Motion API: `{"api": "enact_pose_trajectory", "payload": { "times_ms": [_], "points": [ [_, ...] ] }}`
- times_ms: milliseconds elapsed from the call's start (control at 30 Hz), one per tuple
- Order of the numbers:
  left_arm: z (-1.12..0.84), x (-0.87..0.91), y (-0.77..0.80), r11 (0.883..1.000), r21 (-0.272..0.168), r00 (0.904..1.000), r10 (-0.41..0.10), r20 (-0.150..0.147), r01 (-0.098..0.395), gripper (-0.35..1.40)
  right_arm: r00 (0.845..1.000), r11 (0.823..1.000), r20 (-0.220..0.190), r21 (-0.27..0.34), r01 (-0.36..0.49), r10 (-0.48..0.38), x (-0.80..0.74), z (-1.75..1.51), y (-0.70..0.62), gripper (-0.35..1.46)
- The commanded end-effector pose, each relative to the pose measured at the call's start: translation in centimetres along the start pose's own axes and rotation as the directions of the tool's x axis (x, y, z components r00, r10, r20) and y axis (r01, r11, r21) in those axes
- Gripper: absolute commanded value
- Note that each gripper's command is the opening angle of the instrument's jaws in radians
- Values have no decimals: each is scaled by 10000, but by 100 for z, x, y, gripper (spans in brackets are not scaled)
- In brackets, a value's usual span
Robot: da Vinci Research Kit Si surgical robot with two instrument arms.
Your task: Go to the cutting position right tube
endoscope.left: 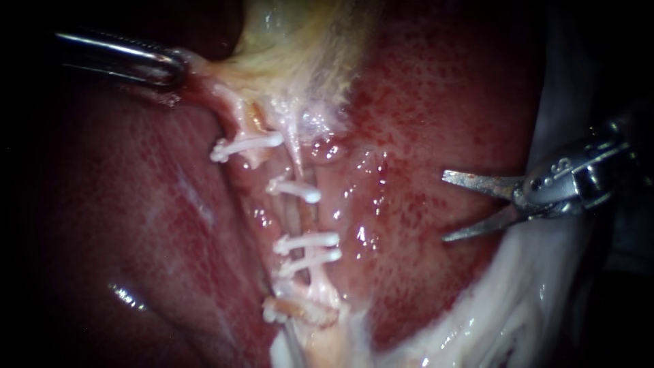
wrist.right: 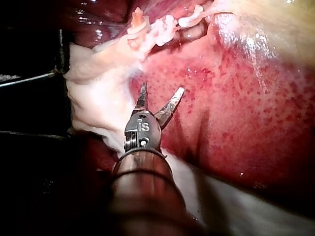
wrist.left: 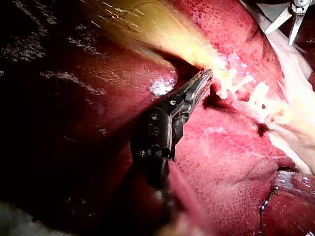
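Wet, glossy, finely mottled liver (endoscope.left: 436, 102) surrounds smooth, matt white clips (endoscope.left: 306, 240) that look like plastic. Beside the clips the pale gallbladder (endoscope.left: 293, 34) is slick. The left instrument (endoscope.left: 178, 68) is polished metal; the right instrument (endoscope.left: 444, 207) has duller grey metal blades.

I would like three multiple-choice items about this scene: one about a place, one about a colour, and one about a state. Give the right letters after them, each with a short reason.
1. Where are the jaws of the right instrument?
A. Over the liver, apart from the clips
B. Around one clip
C. Under the gallbladder

2. What colour are the clips?
A. Blue
B. White
C. Black

3. How do the right instrument's jaws stand?
A. Shut on a tube
B. Shut, holding nothing
C. Open, holding nothing

Answers:
1 A: bare red liver surface lies between the jaws and the clips.
2 B: they show white against the red tissue.
3 C: a clear gap shows between the two jaws, and nothing is gripped in it.
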Motion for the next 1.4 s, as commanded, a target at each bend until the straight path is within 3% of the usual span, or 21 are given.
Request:
{"api": "enact_pose_trajectory", "payload": {
  "times_ms": [33, 200, 433, 933, 1133, 1400],
  "points": [
    [1, -1, 0, 10000, 30, 10000, 13, -15, -13, -35, 9997, 9992, -224, 400, 0, 9, 3, 1, -1, 144],
    [1, -2, 0, 10000, 36, 10000, 16, -16, -16, -35, 9963, 9889, -577, 1376, -558, 642, 15, 13, -9, 144],
    [0, 0, 4, 10000, 54, 10000, 0, -21, 0, -35, 9786, 9606, -845, 2239, -1649, 1877, 28, 41, -14, 144],
    [-3, 3, 12, 9999, 74, 9999, 90, -56, -90, -35, 9548, 8943, -481, 3669, -2562, 2933, 19, 127, -16, 142],
    [-3, 3, 12, 9999, 72, 9999, 91, -56, -90, -35, 9432, 8687, -619, 4131, -2735, 3264, 22, 145, -12, 142],
    [-3, 3, 12, 9999, 71, 9999, 91, -55, -91, -35, 9230, 8133, -926, 5112, -2778, 3735, 24, 159, -4, 140]
  ]
}}
